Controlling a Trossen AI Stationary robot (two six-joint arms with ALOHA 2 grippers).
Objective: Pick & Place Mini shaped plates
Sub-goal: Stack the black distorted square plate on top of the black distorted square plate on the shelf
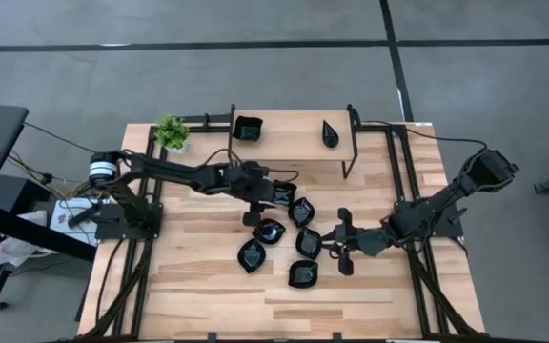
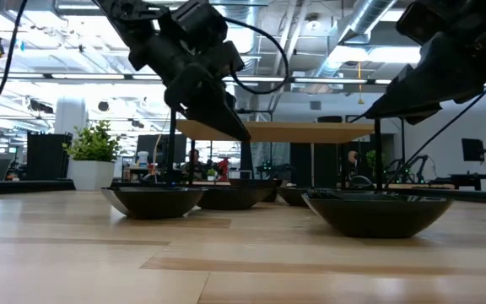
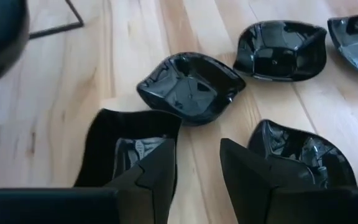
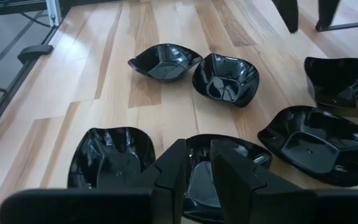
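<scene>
Several glossy black mini shaped plates sit bottom-down in a cluster on the wooden table (image 1: 208,286). My left gripper (image 3: 196,143) hangs open above the cluster's far left. One finger is over a square plate (image 3: 114,140), the other beside a leaf-shaped plate (image 3: 309,152). In the low view the left gripper (image 2: 236,127) is clear above the plates' rims. My right gripper (image 4: 199,146) hovers over a plate (image 4: 247,155) at the cluster's right side, with a narrow gap between its fingers and nothing in it. Two more plates (image 1: 247,128) (image 1: 331,133) rest on a raised shelf.
A raised wooden shelf (image 1: 294,143) on black legs stands at the table's far side. A small green potted plant (image 1: 171,131) stands at the far left corner. Bare tabletop lies toward the near edge, and black rails (image 1: 141,248) run along both sides.
</scene>
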